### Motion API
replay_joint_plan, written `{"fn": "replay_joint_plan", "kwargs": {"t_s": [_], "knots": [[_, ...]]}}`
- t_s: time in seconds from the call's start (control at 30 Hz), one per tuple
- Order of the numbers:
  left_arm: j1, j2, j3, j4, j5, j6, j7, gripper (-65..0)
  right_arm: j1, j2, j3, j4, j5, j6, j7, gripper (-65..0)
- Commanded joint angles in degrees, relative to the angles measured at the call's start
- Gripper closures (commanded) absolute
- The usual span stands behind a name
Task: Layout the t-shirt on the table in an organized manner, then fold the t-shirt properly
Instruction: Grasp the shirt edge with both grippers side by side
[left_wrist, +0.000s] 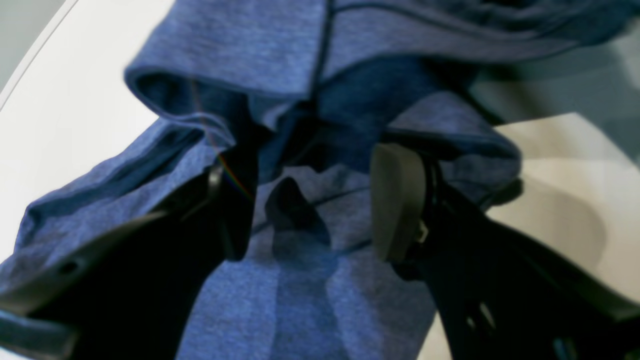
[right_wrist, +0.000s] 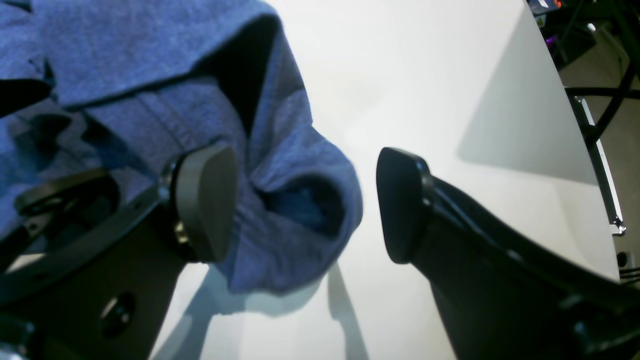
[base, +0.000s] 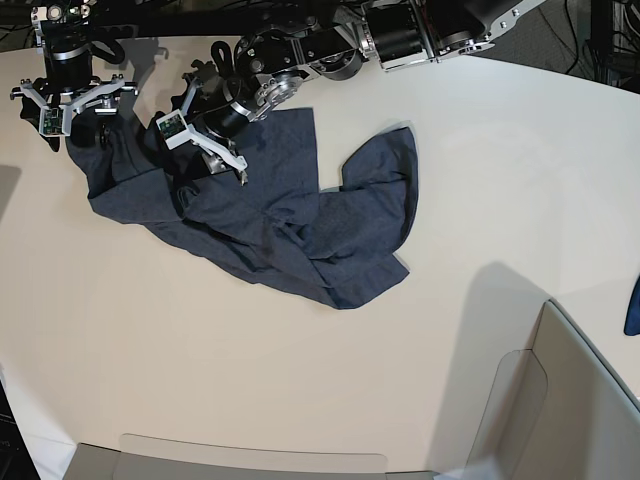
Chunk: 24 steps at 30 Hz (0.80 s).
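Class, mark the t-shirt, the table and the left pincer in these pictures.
t-shirt (base: 300, 245): base view, crumpled middle.
table (base: 300, 380): base view, bare top.
left pincer (left_wrist: 310, 210): left wrist view, gap between open fingertips, over cloth.

Bright overhead light, soft shadows, glaring white tabletop, blurry wrist views.

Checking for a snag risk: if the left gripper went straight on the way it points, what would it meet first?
Most likely the t-shirt: the left gripper has open jaws astride bunched folds of it, with the table beneath. Depth is unclear.
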Motion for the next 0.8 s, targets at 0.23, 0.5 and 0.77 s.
{"fn": "replay_joint_plan", "kwargs": {"t_s": [0.23, 0.5, 0.77], "knots": [[1.27, 0.88, -0.38, 1.09, 0.54, 0.80, -1.10, -32.5, 1.59, 4.49, -3.75, 1.09, 0.14, -0.12, 1.36, -42.7], [1.71, 0.88, -0.38, 1.09, 0.54, 0.89, -1.10, -32.5, 9.33, 5.99, -7.17, 1.01, 0.14, -0.21, -9.28, -33.5], [1.71, 0.79, -0.38, 0.82, 0.54, 0.89, -1.10, -32.5, 8.97, 5.99, -8.14, 1.27, 0.14, -0.12, -10.25, -15.2]]}}
